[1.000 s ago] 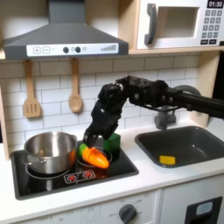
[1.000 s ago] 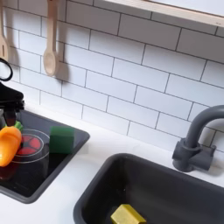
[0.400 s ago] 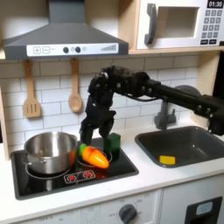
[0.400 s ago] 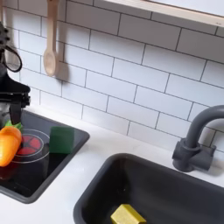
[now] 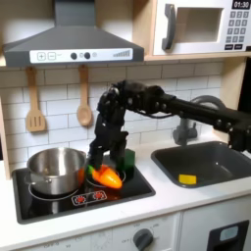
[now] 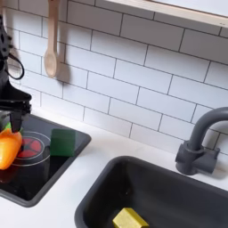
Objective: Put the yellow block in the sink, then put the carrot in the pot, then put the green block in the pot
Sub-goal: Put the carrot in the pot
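On the black stovetop lies the orange carrot (image 5: 106,178) (image 6: 8,150), its green leafy end pointing up and back. My gripper (image 5: 99,162) (image 6: 11,121) hangs open right over that leafy end, not closed. Just behind and to the right of the carrot in both exterior views stands the dark green block (image 5: 126,160) (image 6: 62,142). The shiny silver pot (image 5: 54,169) sits on the burner at the first exterior view's left. Inside the dark grey sink (image 5: 227,157) (image 6: 183,183) lies the yellow block (image 5: 186,178) (image 6: 129,218).
A dark curved faucet (image 5: 183,128) (image 6: 201,141) rises behind the sink. Wooden utensils (image 5: 84,106) (image 6: 52,49) hang on the tiled wall. The range hood (image 5: 69,44) overhangs the stove, a microwave (image 5: 201,25) sits at the upper right. White counter (image 6: 62,200) runs along the front.
The arm has barely moved, keeping the gripper over the carrot's leafy end. Carrot, both blocks and the pot have stayed in place.
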Motion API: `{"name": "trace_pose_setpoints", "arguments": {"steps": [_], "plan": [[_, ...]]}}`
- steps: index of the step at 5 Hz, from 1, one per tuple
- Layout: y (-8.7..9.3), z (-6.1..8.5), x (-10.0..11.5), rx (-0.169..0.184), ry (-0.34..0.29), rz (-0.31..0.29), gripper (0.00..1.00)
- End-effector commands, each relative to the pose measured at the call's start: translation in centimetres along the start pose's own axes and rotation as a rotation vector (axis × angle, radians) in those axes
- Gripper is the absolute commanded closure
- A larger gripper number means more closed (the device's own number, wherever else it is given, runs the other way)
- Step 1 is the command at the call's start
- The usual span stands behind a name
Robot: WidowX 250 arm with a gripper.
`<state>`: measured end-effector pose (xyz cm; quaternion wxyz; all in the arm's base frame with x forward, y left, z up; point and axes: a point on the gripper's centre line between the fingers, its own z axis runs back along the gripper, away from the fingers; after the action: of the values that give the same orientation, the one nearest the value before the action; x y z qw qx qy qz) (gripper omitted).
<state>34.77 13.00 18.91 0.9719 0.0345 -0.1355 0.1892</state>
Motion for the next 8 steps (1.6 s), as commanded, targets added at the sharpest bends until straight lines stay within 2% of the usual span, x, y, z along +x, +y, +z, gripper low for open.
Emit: {"name": "trace_pose_setpoints", "arguments": {"steps": [1,4,6,7,8], "plan": [[0.6,-1.7,-0.9,0.027,0.055,0.005,0.0],[0.6,-3.4,-1.7,0.024,0.095,-0.002,0.0],[1.6,-4.0,-2.1,-0.007,0.124,-0.011,0.0],[1.5,-4.9,-2.7,-0.027,0.153,-0.033,0.0],[1.4,-4.9,-3.0,-0.05,0.164,-0.035,0.0]]}}
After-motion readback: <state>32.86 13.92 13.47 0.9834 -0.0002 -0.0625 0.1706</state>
